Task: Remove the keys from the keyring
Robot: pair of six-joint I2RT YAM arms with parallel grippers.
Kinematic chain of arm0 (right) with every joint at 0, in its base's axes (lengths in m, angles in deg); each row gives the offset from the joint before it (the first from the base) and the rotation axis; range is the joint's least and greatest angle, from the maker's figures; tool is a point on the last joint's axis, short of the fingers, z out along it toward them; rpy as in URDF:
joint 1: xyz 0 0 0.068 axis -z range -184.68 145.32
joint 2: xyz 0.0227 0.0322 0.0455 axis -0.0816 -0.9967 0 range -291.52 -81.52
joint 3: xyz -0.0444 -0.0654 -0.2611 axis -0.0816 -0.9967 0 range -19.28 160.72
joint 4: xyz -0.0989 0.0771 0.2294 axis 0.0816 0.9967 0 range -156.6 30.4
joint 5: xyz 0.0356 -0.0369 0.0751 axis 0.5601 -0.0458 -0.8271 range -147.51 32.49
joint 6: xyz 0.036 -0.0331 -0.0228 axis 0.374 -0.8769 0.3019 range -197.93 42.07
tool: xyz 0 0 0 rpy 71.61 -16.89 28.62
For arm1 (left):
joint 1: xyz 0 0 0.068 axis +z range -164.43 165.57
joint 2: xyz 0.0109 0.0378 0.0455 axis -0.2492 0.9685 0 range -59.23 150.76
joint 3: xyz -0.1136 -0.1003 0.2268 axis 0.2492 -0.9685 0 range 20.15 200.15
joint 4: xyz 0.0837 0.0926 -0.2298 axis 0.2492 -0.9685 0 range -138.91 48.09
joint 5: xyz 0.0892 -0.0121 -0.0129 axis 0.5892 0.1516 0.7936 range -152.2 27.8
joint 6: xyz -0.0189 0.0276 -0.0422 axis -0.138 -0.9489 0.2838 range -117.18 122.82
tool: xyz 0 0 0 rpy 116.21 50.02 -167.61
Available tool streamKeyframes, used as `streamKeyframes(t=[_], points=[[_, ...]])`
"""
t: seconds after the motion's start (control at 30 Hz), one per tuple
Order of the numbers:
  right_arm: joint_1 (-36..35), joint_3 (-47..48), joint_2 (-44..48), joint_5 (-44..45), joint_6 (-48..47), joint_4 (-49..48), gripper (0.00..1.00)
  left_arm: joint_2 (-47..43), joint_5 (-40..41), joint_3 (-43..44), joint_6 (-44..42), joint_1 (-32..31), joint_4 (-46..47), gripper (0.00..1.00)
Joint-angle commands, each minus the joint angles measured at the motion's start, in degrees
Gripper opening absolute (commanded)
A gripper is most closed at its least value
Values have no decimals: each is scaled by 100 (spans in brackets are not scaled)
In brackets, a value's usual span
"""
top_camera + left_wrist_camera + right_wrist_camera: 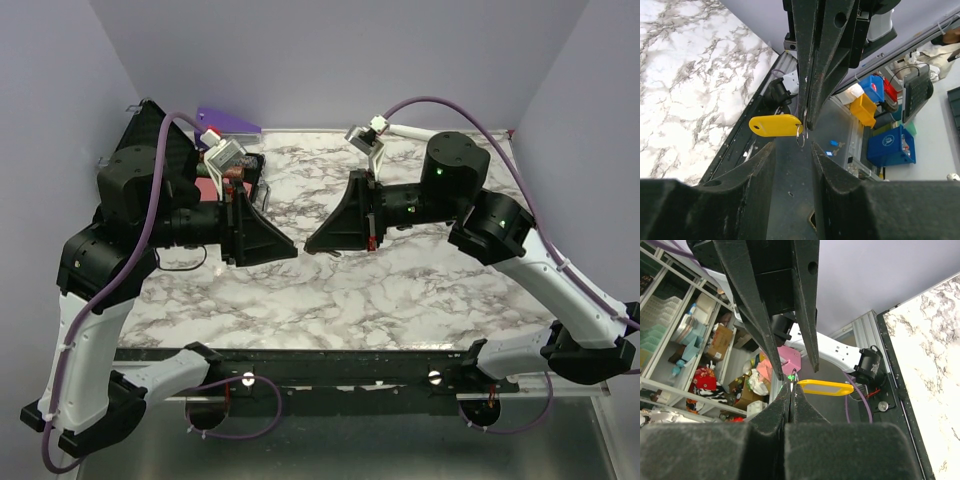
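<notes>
The keys (775, 125) show as one flat yellow piece on a small metal keyring (800, 136). They are up in the air over the middle of the surface (330, 300), not resting on it. The right gripper (807, 124) has its jaws closed on the keyring. The yellow piece sticks out sideways, its long axis across both grippers. The left gripper (793, 150) faces it tip to tip, jaws apart and empty, with the ring just ahead of their gap. The contents of the blue bins (890, 147) beyond the surface are unclear.
</notes>
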Motion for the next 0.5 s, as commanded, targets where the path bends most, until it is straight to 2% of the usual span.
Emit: streamKeyframes(t=[0.0,0.3,0.47], points=[[33,221,18,-307,-122,215,1,-116,-329,-137,138,30,368,40],[33,159,44,-395,-95,180,1,-90,-390,-225,384,30,675,38],[33,142,62,-395,-104,189,1,-81,-435,-295,507,30,816,32]])
